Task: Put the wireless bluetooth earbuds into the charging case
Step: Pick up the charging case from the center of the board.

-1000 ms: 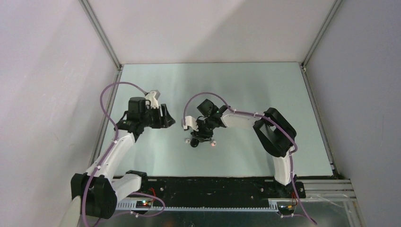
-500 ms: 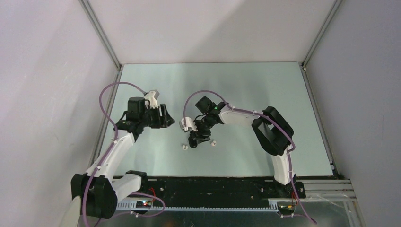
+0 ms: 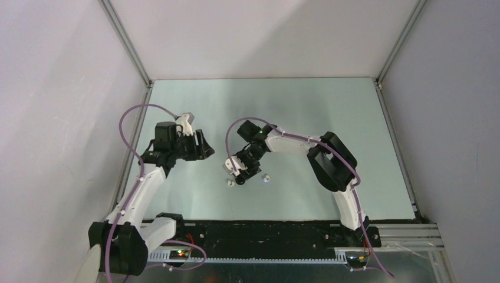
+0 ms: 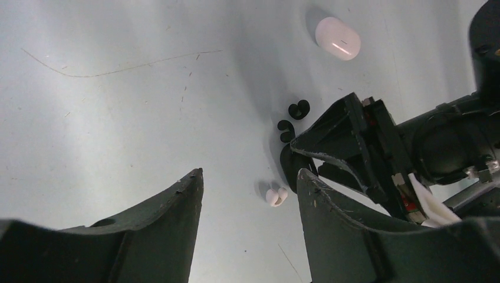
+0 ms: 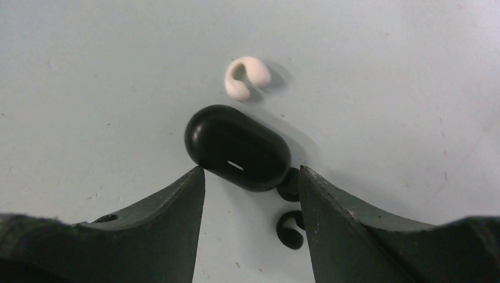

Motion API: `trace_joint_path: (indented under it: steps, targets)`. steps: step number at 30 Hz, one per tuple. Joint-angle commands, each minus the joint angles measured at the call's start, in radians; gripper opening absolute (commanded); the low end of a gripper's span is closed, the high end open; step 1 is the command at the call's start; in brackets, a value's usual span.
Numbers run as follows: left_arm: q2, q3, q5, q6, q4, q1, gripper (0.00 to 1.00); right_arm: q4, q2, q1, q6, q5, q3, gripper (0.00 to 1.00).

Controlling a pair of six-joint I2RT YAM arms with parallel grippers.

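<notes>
A closed black oval charging case [image 5: 237, 147] lies flat on the table just ahead of my right gripper [image 5: 252, 171], whose jaws stand open around its near end without clamping it. One white earbud [image 5: 246, 76] lies just beyond the case. Two black earbuds [image 5: 289, 184] [image 5: 290, 230] lie by the right finger. In the left wrist view the same white earbud [image 4: 276, 197] and black earbuds [image 4: 299, 109] show on the table. My left gripper [image 4: 250, 174] hangs open and empty above the table, left of the right gripper [image 3: 239, 171].
A closed white oval case [image 4: 337, 38] lies farther right, and shows as a small white spot [image 3: 266, 177] in the top view. The cell's frame rails [image 3: 132, 147] run along the table's left and right sides.
My right gripper has spread its jaws wider and drawn back to the left, uncovering the white earbud. My left arm has shifted slightly left.
</notes>
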Motion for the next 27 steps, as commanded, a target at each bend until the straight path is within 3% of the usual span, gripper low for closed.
trace_joint_path:
  steps: [1, 7, 16, 21, 27]
  targets:
    - [-0.042, 0.014, 0.021, -0.019, -0.01, 0.025, 0.64, -0.174, 0.039, 0.027, -0.208, -0.019, 0.084, 0.64]
    - [-0.085, -0.014, 0.025, -0.025, -0.012, 0.048, 0.64, -0.211, 0.073, 0.052, -0.313, 0.002, 0.12, 0.64]
    - [-0.115, -0.047, 0.038, -0.039, -0.011, 0.055, 0.64, -0.236, 0.118, 0.07, -0.314, 0.042, 0.148, 0.58]
    - [-0.111, -0.05, 0.043, -0.041, -0.008, 0.055, 0.65, -0.335, 0.136, 0.065, -0.224, 0.076, 0.208, 0.5]
    - [-0.1, -0.058, 0.049, -0.048, 0.019, 0.056, 0.65, -0.378, 0.1, 0.036, -0.058, 0.037, 0.179, 0.59]
